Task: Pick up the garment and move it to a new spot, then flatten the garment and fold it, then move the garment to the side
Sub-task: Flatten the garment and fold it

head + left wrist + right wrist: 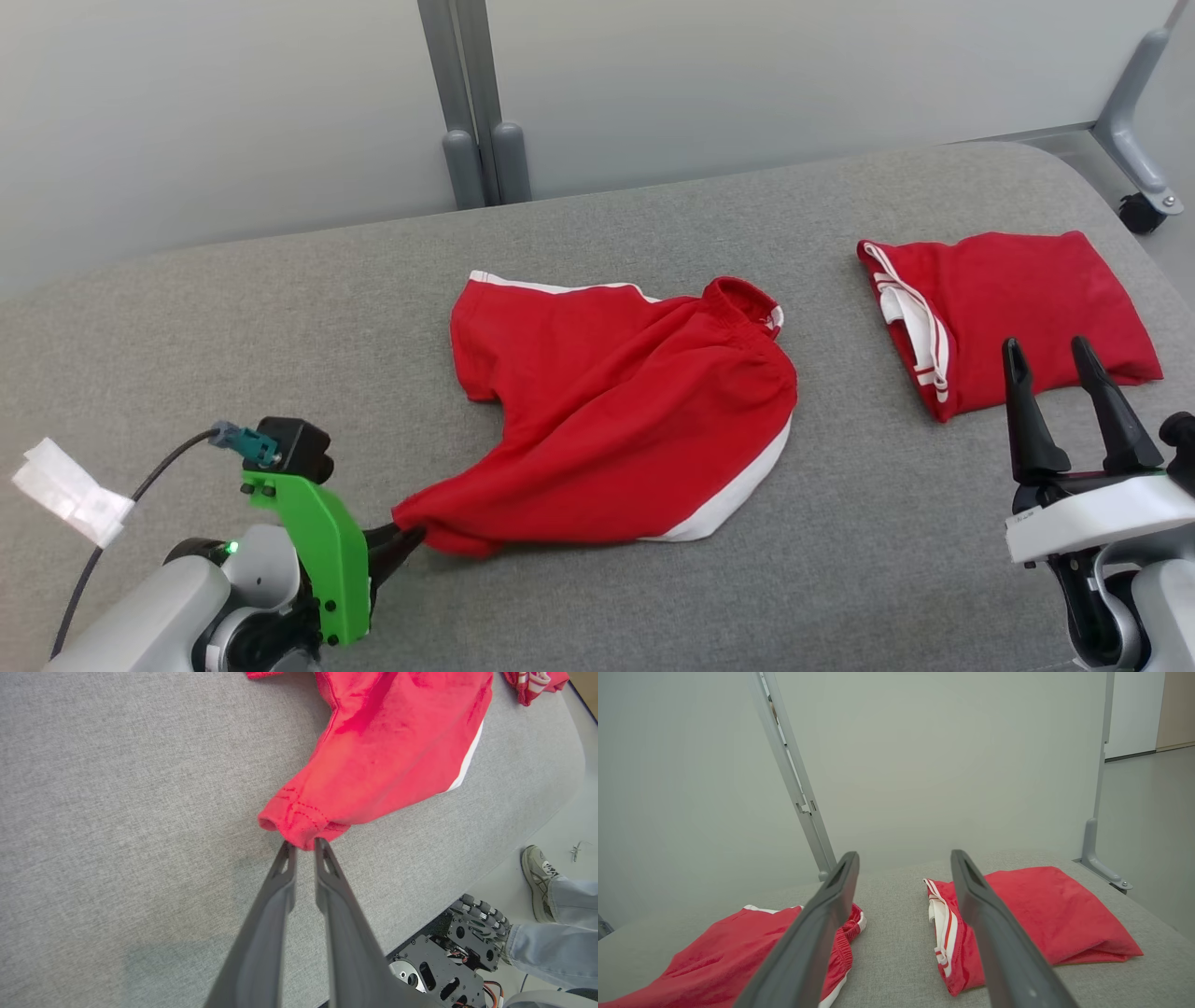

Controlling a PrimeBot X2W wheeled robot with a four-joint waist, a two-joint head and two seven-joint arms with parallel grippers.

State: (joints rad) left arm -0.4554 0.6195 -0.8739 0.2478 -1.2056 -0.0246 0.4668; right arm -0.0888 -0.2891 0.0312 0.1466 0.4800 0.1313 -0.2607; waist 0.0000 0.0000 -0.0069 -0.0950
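Our left gripper [304, 845] pinches the red garment's [625, 401] hem with narrowly parted fingers; our right gripper [1053, 357] hangs wide, empty.

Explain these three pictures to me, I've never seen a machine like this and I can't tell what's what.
It is a two-armed robot at a grey padded table. One picture looks down from its head; the other two look along each arm's two dark fingers. The left tool pinches a corner of the spread red garment, its fingers nearly together. The right tool hangs open, holding nothing, near a folded red garment. A person's shoe shows on the floor beside the table.
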